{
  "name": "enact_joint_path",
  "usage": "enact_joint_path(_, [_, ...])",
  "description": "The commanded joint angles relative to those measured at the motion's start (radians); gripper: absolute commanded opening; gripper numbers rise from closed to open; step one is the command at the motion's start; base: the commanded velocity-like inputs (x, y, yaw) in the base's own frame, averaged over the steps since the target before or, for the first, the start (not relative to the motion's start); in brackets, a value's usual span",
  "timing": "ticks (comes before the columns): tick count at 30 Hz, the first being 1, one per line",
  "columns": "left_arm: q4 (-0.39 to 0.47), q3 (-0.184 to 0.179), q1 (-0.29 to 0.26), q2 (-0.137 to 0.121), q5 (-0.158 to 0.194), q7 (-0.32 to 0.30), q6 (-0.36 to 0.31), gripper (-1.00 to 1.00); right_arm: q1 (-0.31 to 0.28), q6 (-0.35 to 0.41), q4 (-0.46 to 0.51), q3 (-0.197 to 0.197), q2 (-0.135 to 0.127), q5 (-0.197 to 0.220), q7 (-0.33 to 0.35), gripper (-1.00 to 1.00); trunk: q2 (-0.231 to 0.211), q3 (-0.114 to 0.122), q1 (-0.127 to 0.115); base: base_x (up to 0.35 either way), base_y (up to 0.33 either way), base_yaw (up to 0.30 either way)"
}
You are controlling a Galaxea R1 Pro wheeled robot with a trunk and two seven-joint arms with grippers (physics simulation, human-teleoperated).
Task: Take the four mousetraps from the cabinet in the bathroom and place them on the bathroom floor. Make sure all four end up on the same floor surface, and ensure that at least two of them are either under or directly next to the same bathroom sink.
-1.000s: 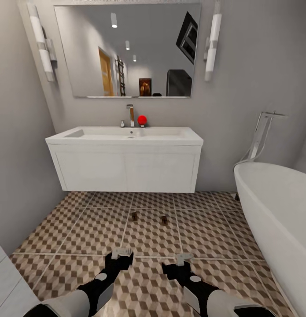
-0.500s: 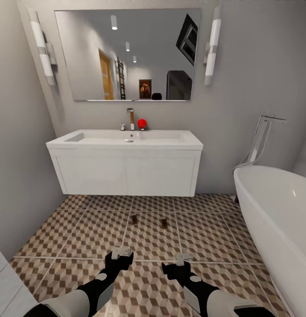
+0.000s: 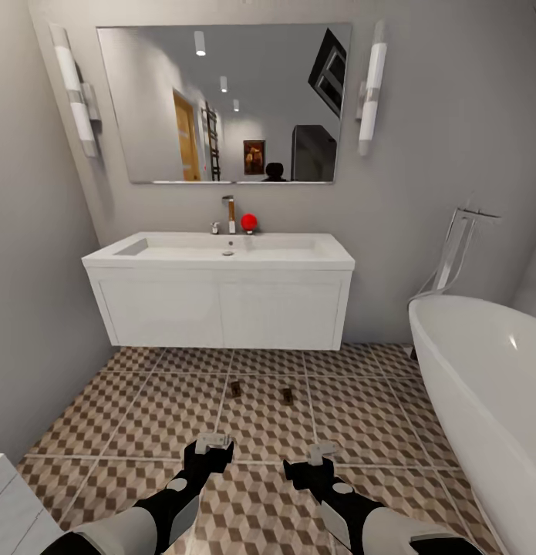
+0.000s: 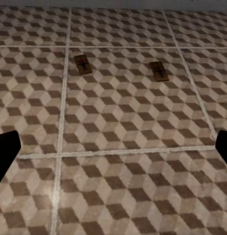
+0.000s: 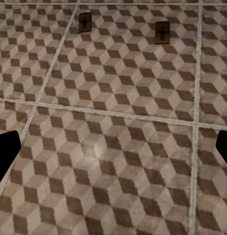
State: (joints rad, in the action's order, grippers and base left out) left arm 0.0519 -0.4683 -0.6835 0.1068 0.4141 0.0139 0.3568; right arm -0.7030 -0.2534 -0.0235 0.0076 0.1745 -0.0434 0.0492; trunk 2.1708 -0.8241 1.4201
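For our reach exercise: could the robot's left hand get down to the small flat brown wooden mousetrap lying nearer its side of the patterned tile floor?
Probably yes. The left hand hangs open and empty, with bare cube-patterned tile floor between it and the nearer mousetrap; nothing blocks the way, though the arm must stretch forward and down.

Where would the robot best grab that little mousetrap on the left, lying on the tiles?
Probably by the long wooden edges of the left mousetrap, coming straight down from above. It lies flat on the bathroom floor, so only its thin sides offer grip, and its top carries wire parts.
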Motion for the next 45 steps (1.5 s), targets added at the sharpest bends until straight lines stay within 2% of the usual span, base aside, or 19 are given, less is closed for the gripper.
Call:
enact_joint_path(1, [-0.001,-0.008,-0.001,0.0,0.008,0.001,0.004,1.0,-0.001,-0.005,-0.003,0.0,0.0,-0.004,0.0,1.0,-0.007,0.002,-0.004,0.0,0.0,0.0])
enact_joint_path(45, [-0.007,-0.007,-0.001,-0.003,0.011,0.0,0.002,1.0,-0.001,-0.006,-0.003,-0.003,-0.004,0.0,-0.004,1.0,-0.315,0.14,-0.173,0.0,0.0,0.0])
